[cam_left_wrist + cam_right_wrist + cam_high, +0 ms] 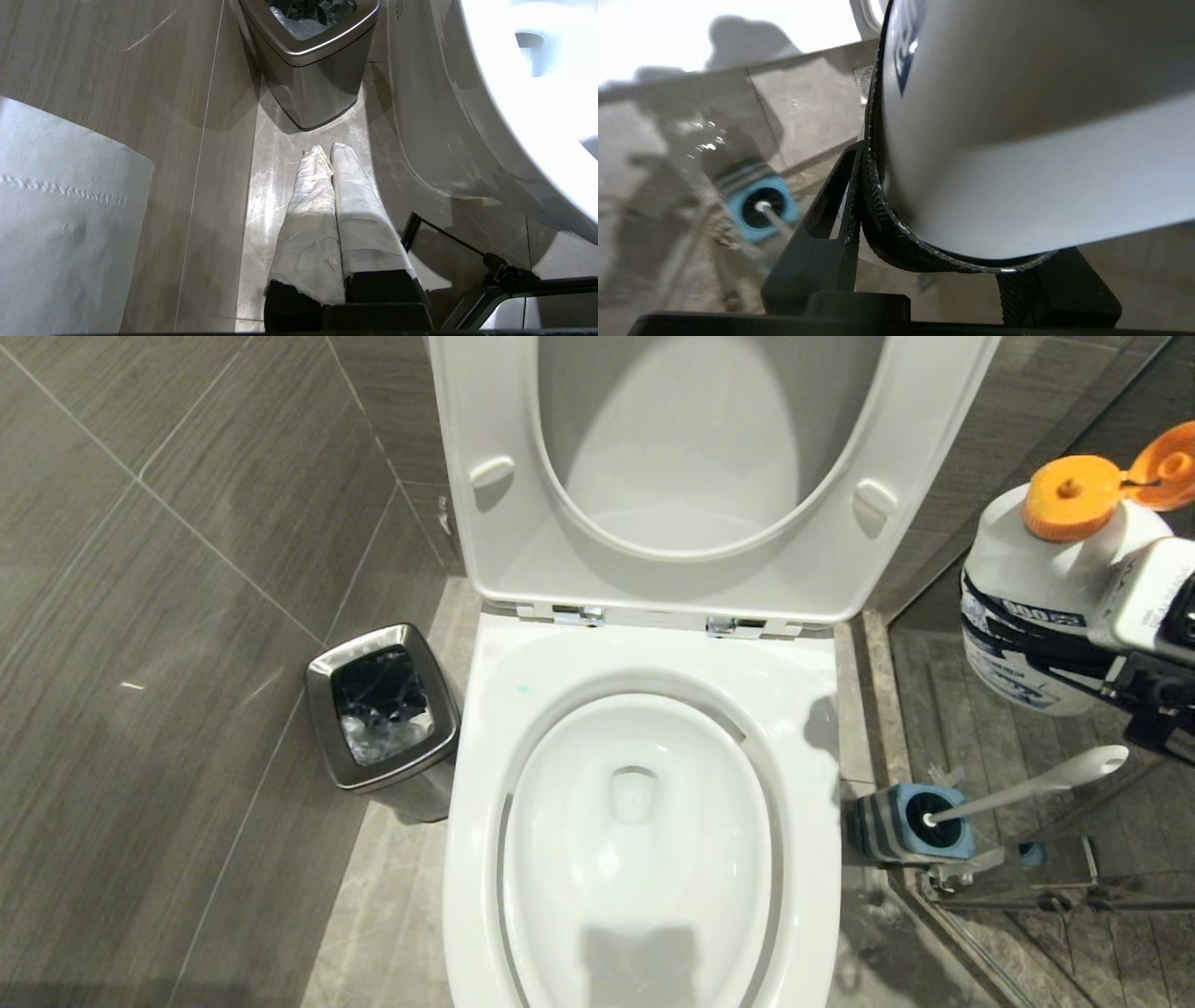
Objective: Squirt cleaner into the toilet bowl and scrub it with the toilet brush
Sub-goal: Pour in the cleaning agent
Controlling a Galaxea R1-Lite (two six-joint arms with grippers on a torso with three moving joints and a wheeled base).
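The white toilet bowl [481, 821] fills the middle of the head view, seat and lid [485, 551] raised; a tiny turquoise speck [523, 690] marks its rim. At the right edge my right gripper [1036, 644] is shut round a white cleaner bottle [1018, 569] with an orange flip cap [1069, 499] standing open. In the right wrist view the black fingers [873, 219] hug the bottle [1017, 116]. The toilet brush handle [1027, 789] leans from its blue-grey holder [896, 826] on the floor right of the bowl. My left gripper [325, 151], its fingers wrapped in white, hangs shut and empty over the floor.
A small steel bin [383, 719] with a black liner stands left of the toilet, also ahead of the left gripper [313, 60]. A glass partition with a metal frame [1018, 887] sits behind the brush holder. White paper [60, 210] hangs by the left wall.
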